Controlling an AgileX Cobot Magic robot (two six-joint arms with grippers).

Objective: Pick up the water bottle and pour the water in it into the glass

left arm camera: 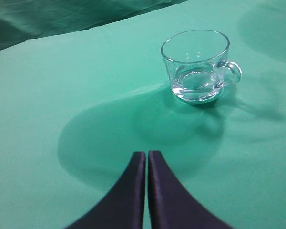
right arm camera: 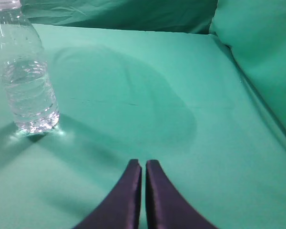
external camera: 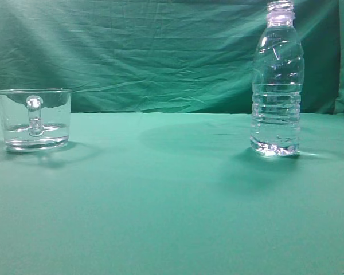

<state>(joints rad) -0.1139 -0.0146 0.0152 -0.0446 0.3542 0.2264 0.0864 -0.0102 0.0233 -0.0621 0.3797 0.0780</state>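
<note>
Water bottle (external camera: 277, 80): tall clear plastic, ribbed lower body, no cap, upright on right. Glass (external camera: 34, 119): short wide clear mug w/ rounded handle, upright on left, well apart. Both hold shallow water (external camera: 274, 146).

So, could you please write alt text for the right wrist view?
A clear water bottle with no cap stands upright at the left on a green cloth. The right gripper, its two dark fingers pressed together, is at the bottom centre, apart from the bottle.

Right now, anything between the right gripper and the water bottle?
Nothing: right wrist view shows only bare green cloth between right gripper and water bottle.
</note>
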